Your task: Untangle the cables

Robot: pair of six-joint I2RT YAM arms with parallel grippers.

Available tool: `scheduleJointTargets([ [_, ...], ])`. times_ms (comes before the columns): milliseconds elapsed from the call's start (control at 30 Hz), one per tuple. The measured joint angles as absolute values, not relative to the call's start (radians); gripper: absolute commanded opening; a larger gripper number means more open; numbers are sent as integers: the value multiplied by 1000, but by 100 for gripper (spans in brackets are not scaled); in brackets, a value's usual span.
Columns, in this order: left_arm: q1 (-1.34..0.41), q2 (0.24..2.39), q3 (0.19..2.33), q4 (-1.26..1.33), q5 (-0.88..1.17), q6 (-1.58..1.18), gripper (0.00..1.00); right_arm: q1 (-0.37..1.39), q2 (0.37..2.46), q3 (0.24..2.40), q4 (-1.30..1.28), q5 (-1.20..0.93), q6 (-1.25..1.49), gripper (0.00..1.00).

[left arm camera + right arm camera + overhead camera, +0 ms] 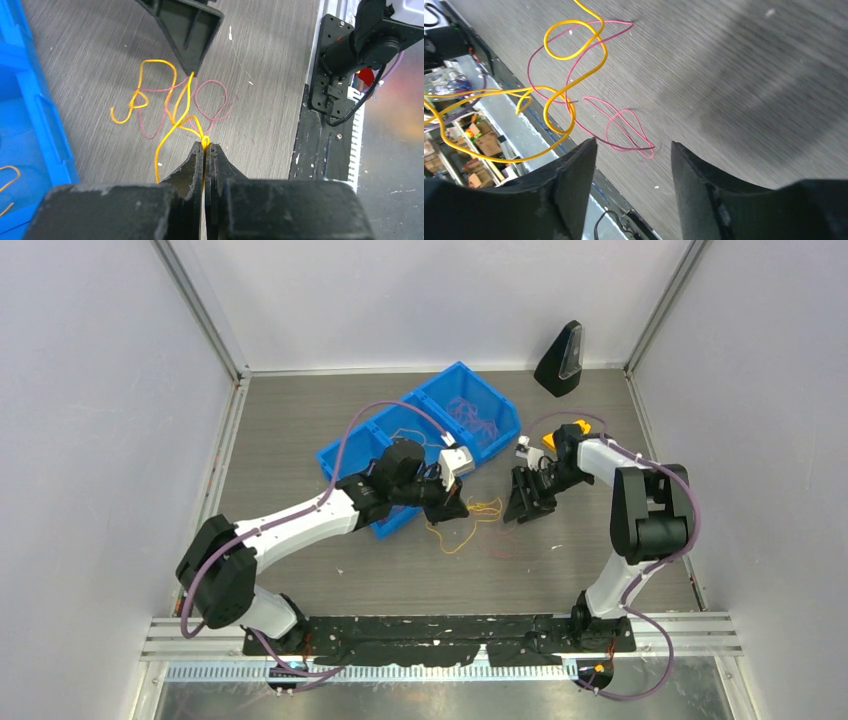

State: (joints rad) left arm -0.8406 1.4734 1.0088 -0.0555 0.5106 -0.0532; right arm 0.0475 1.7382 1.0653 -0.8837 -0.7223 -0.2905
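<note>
You had the left gripper (205, 149) pinched tight on a bend of the yellow cable (172, 122), low in the middle of the left wrist view, with the wire caught at the very tips of the closed jaws. From there the yellow cable ran up the frame in loops over the grey table (90, 50), crossing a red cable (214, 97) that lay in flat loops on the surface.

Your right gripper (634, 150) stood with its jaws apart and nothing between them. In its own view the red cable showed on the table beyond the gap, and the yellow cable hung in coils at the upper left of the frame. In the left wrist view one of its fingers (187, 30) came down from the top edge with its tip at the yellow cable; whether it touched could not be told.

In the overhead view the tangle lay at centre frame between the two grippers, just beside the blue bin (395, 523), which held other cables (470, 418).
</note>
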Motion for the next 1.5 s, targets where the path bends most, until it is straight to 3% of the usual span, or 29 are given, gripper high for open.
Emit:
scheduleJointTargets([
  [167,-839,1473,1013,-56,521,-52,0,47,1779,1061,-796,-820,-221,36],
  [300,-832,1473,1016,-59,525,-53,0,47,1801,1061,-751,-867,-206,8],
  [500,-785,1451,1069,-126,520,-3,0,35,1818,1062,-781,-878,-239,6],
  [700,-705,1224,1077,-266,521,148,0,-97,1805,1076,-819,-813,-270,6],
  [900,-484,1037,1141,-358,540,228,0,-167,1754,1103,-831,-706,-295,5],
  [1200,-299,1068,1207,-415,542,423,0,-165,1747,1132,-877,-688,-315,5],
  [1500,-268,1116,1222,-540,571,498,0,-165,1734,1152,-912,-688,-340,6],
])
